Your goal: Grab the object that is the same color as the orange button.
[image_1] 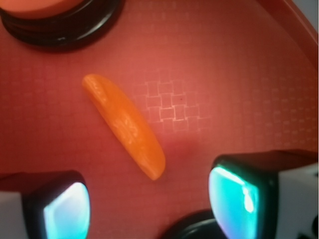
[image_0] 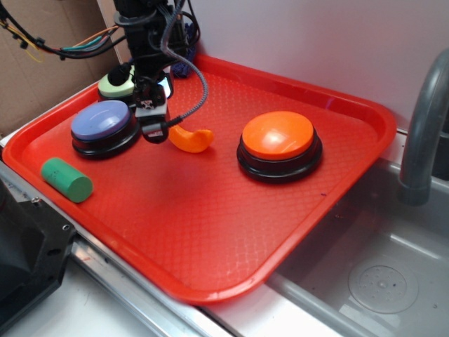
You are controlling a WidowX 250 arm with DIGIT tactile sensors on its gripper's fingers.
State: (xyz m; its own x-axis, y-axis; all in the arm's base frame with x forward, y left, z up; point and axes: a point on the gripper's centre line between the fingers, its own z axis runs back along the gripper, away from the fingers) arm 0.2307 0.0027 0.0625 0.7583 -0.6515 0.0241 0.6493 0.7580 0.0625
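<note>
Three buttons on red tray (image_0: pixel 210 274): orange button (image_0: pixel 278 135), blue-purple (image_0: pixel 102 121), light green (image_0: pixel 116 84). One green cylinder (image_0: pixel 66 180). One glossy orange crescent (image_1: pixel 124 124), lying mid-tray just beside the fingers (image_1: pixel 67 211), spread wide, holding nothing.

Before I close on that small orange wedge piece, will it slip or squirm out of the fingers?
Likely slippery: the orange wedge looks glossy and tapers at its ends. It seems rigid plastic, probably light. Lying loose on the red tray, it may skid if the open gripper closes off-centre.
</note>
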